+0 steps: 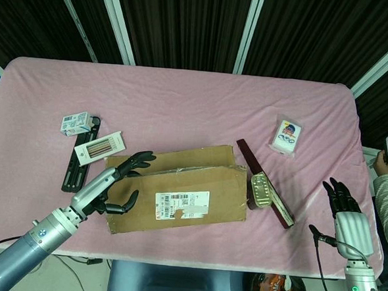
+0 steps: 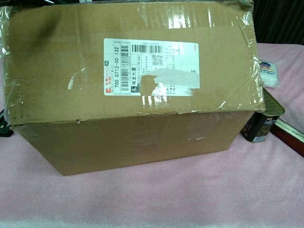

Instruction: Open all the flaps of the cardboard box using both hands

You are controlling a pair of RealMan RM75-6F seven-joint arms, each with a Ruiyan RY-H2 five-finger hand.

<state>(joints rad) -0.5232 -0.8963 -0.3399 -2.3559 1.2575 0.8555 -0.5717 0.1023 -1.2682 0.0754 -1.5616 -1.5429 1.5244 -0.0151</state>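
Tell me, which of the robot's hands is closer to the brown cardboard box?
Left. The left hand is at the brown cardboard box's left end, fingers on its top edge. The right hand hovers far off by the pink table's right edge, touching nothing.

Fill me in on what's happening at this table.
A two-armed robot is working on a taped cardboard box on a pink-covered table. Its left hand is at the box's left end, fingers curled around the top edge, and the labelled front flap is tilted up. The right hand hangs apart near the table's right edge, holding nothing. A tin and small packets lie around the box.
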